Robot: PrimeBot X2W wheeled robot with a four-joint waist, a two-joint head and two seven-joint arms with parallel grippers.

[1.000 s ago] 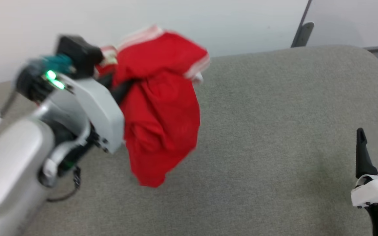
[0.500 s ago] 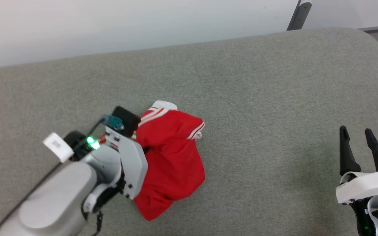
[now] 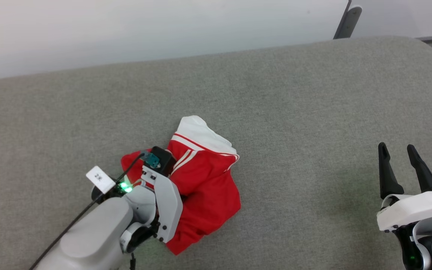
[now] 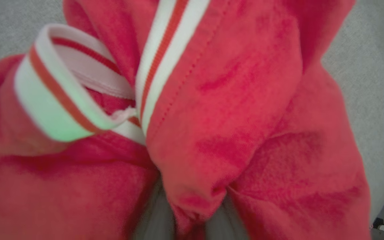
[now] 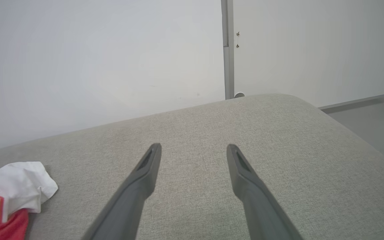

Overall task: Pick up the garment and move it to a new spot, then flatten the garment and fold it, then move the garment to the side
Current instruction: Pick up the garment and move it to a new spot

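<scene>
The garment (image 3: 208,187) is a red shirt with a white sleeve and white stripe trim, bunched in a heap on the grey cushion (image 3: 294,112). My left gripper (image 3: 185,195) is pushed into its left side, fingertips buried in the folds. The left wrist view shows red cloth (image 4: 228,100) pinched between my blurred grey fingers (image 4: 152,223), but the gripper is starting to open. At the lower right my right gripper (image 3: 396,147) is open and holds nothing. The right wrist view has its gripper (image 5: 194,146) over bare cushion, with the garment's white sleeve (image 5: 15,183) at far left.
A white wall runs along the cushion's far edge, with a grey post (image 3: 345,22) at its right end. The cushion rounds off at the right, and grey floor (image 5: 372,123) lies beyond it. Bare cushion stretches between the garment and my right gripper.
The garment hung in the air from my left gripper a second ago; now it rests bunched on the cushion, its white sleeve spread out. The head camera has also shifted. My right gripper stays open.
</scene>
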